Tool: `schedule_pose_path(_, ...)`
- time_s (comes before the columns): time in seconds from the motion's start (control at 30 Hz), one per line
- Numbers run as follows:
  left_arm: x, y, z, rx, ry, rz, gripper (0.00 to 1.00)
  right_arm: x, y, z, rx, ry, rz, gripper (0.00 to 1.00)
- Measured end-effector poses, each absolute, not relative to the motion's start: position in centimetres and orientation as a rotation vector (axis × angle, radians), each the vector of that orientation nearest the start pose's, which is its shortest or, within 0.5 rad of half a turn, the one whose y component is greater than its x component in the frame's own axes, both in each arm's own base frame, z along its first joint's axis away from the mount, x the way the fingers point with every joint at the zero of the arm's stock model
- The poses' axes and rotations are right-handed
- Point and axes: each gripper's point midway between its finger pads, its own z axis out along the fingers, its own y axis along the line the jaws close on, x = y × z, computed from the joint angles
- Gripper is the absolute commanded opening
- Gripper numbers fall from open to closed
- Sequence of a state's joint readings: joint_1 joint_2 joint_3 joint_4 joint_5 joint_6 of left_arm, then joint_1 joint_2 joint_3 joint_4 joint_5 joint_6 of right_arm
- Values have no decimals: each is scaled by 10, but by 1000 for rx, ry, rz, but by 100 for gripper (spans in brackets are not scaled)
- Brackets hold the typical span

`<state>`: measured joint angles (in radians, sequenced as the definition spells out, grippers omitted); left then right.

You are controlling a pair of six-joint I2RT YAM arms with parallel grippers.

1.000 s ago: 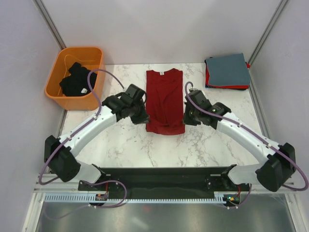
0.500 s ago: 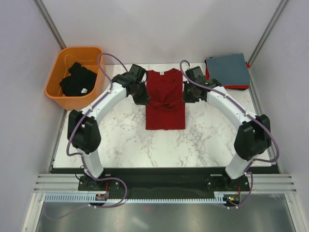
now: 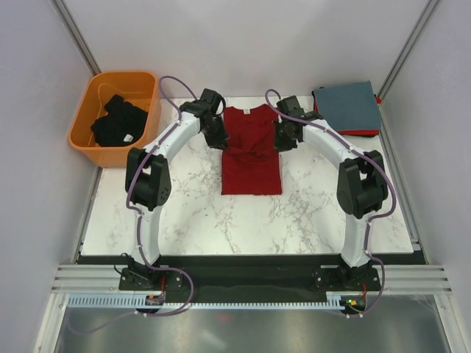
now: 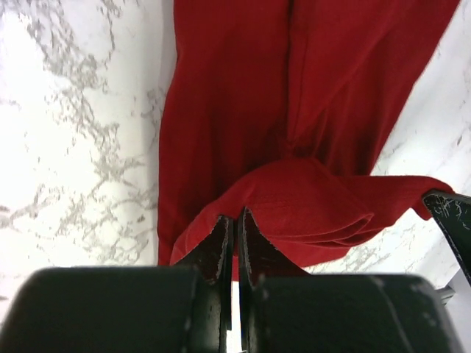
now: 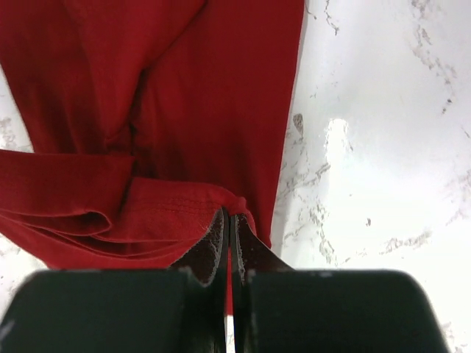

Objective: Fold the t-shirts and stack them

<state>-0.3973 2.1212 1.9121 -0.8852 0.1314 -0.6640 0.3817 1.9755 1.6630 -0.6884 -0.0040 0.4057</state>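
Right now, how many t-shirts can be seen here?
4: a dark red shirt mid-table, a black shirt in the orange basket, a grey-blue shirt stacked on a red shirt far right. More may hide in the stack.

No text, brand, number or sign could be read anywhere, and the small white tag (image 3: 247,111) at the collar of the dark red t-shirt (image 3: 251,158) was too small to show any lettering.
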Motion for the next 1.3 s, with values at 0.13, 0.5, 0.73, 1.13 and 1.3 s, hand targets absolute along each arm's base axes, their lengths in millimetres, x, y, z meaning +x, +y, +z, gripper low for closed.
schedule_pose_path(0.13, 455, -238, 96, -325, 2758, -515, 28, 454, 193, 88, 35, 2628, 294, 2)
schedule_pose_path(0.5, 510, -223, 116, -387, 2707, -676, 59, 528, 186, 126, 121, 2527, 366, 70)
schedule_pose_path(0.73, 462, -197, 155, -394, 2713, -657, 56, 425, 171, 147, 159, 2555, 499, 70)
schedule_pose_path(1.13, 304, -197, 68, -320, 2949, -655, 53, 293, 175, 52, 277, 2762, 722, 64)
schedule_pose_path(1.3, 290, -198, 46, -326, 2954, -671, 53, 300, 181, 44, 264, 2730, 764, 65)
